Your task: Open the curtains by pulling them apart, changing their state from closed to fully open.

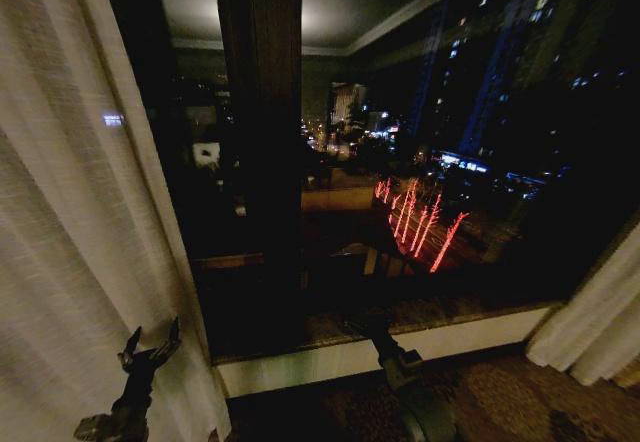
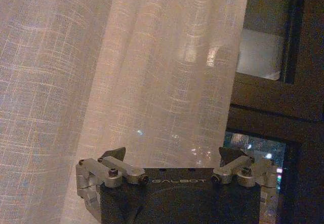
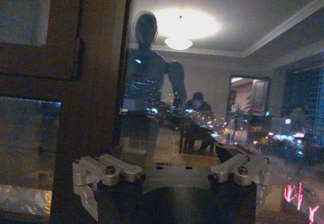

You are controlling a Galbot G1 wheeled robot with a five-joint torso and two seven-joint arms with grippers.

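Curtains hang drawn to the two sides of a dark window [image 1: 420,162]: the left sheer panel [image 1: 70,222] fills the left part of the head view from top to bottom, and the right sheer panel [image 1: 600,322] shows as a bunched cream fold at the lower right edge. Between them the night glass lies bare, with city lights and red streaks in it, and a wide dark wooden mullion [image 1: 258,112] runs down through it. A pale sill [image 1: 450,342] runs along the foot of the window, with patterned carpet [image 1: 520,402] below it.

The left tool [image 1: 150,347] stands low in the head view, just beside the inner edge of the left panel, its two fingers spread apart and pointing up. In the left wrist view the left tool [image 2: 172,155] has its jaws wide, nothing between them, and the woven, pleated cloth of the panel [image 2: 126,82] hangs close before it (whether a fingertip touches the fabric, I cannot tell). Dark window frame [image 2: 283,107] shows past the cloth's edge.

The right tool [image 1: 380,327] reaches up near the sill at the lower middle, well apart from both panels. In the right wrist view the right tool [image 3: 169,160] is likewise spread and holds nothing, facing the wooden frame [image 3: 96,82] and the glass [image 3: 228,82], where a ceiling lamp and the robot's own figure are mirrored.
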